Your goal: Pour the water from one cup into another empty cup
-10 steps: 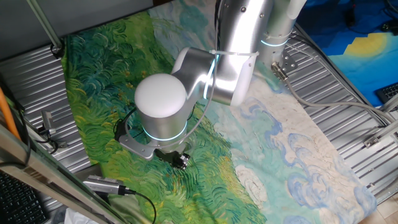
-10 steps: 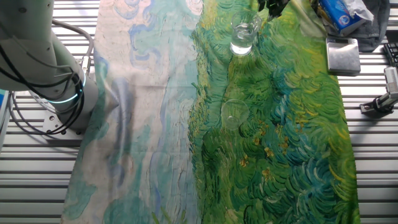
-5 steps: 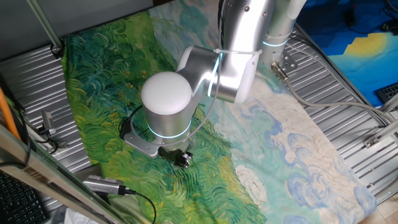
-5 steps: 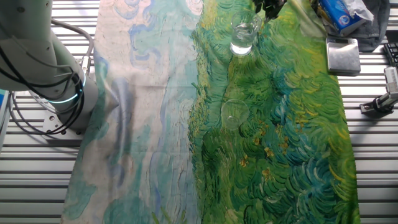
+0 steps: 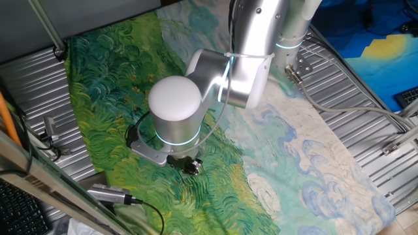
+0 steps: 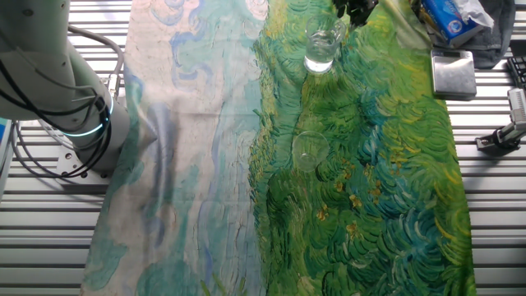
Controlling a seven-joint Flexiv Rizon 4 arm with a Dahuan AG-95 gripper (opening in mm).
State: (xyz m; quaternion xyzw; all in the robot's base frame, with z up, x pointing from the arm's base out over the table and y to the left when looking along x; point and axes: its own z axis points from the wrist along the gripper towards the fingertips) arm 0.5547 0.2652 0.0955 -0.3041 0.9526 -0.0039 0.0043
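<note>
A clear glass cup with a little water glinting in its bottom stands upright on the green part of the painted cloth, near the far edge. A second clear glass cup, which looks empty, stands nearer the middle of the cloth. My gripper shows only as black fingertips at the top edge, just to the right of the water cup and apart from it; the jaws look open and empty. In the one fixed view the gripper hangs low over the cloth, and my arm hides both cups.
A blue packet and a grey metal box lie at the cloth's far right. The robot base stands at the left. A cabled metal cylinder lies near the cloth's edge.
The arm's wrist and gripper shifted slightly to the right in the one fixed view a second ago, then held still. Both cups stayed where they were.
</note>
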